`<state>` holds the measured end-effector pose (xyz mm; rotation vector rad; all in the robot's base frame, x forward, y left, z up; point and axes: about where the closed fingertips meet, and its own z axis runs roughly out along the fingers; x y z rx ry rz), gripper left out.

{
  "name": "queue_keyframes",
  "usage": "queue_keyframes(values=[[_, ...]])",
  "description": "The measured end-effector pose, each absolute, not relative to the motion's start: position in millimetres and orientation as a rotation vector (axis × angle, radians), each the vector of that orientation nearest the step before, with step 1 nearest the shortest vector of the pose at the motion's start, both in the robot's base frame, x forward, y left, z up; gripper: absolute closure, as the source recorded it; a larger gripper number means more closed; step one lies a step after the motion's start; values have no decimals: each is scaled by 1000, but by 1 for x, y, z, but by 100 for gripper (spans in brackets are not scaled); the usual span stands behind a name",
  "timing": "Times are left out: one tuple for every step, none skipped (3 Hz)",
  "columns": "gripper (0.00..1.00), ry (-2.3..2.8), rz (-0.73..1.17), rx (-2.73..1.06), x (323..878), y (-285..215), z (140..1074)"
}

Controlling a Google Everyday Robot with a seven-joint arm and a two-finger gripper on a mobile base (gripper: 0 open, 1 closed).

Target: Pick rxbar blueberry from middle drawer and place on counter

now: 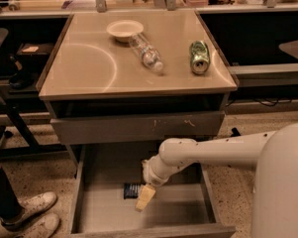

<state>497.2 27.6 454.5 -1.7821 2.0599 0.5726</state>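
Observation:
The rxbar blueberry (130, 190) is a small dark navy bar lying flat on the floor of the open middle drawer (183, 209), left of centre. My gripper (145, 198) hangs down into the drawer from the white arm that reaches in from the right. Its tan tip is right beside the bar's right end and partly covers it. The beige counter (84, 68) is the cabinet top above the drawer.
On the counter lie a white bowl (124, 29), a clear plastic bottle (146, 53) on its side and a green crushed can (199, 56). The grey drawer front (138, 128) sits above my arm. A person's white shoes (27, 213) stand left of the drawer.

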Motion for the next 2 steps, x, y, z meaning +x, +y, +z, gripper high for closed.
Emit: queue_keyframes(values=[[0,2058,565,-1790,503,30,434],[0,2053,560,-1804,507,32,416]])
